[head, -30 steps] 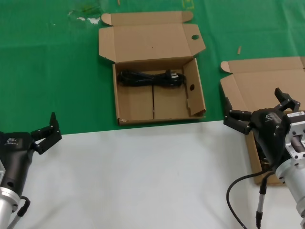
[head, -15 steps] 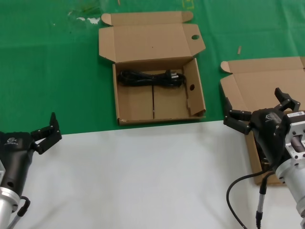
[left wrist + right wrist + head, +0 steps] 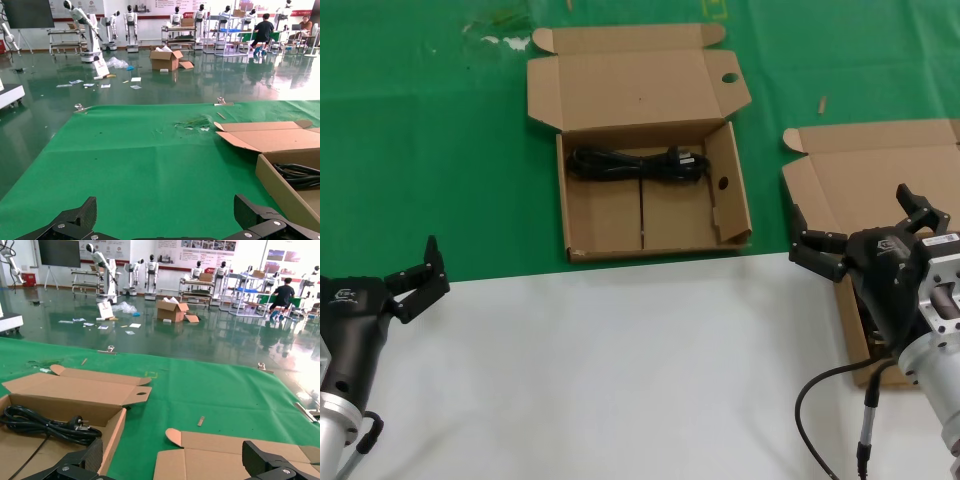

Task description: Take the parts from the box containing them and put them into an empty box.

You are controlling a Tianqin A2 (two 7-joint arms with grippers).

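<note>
The box with round holes [image 3: 732, 215] lies open at the middle of the green cloth. One black coiled cord [image 3: 635, 163] lies along its back wall. The plain-lidded box [image 3: 875, 165] lies open at the right; my right arm hides most of its inside. My right gripper [image 3: 855, 222] is open and empty, over that box's far left corner. My left gripper [image 3: 435, 265] is open and empty at the left, at the seam of green cloth and white sheet. The right wrist view shows the cord [image 3: 45, 425] and the plain lid [image 3: 225, 457].
A white sheet [image 3: 620, 370] covers the near half of the table, green cloth [image 3: 430, 140] the far half. The holed box's lid [image 3: 630, 85] lies flat behind it. In the left wrist view that box [image 3: 280, 187] is off to one side.
</note>
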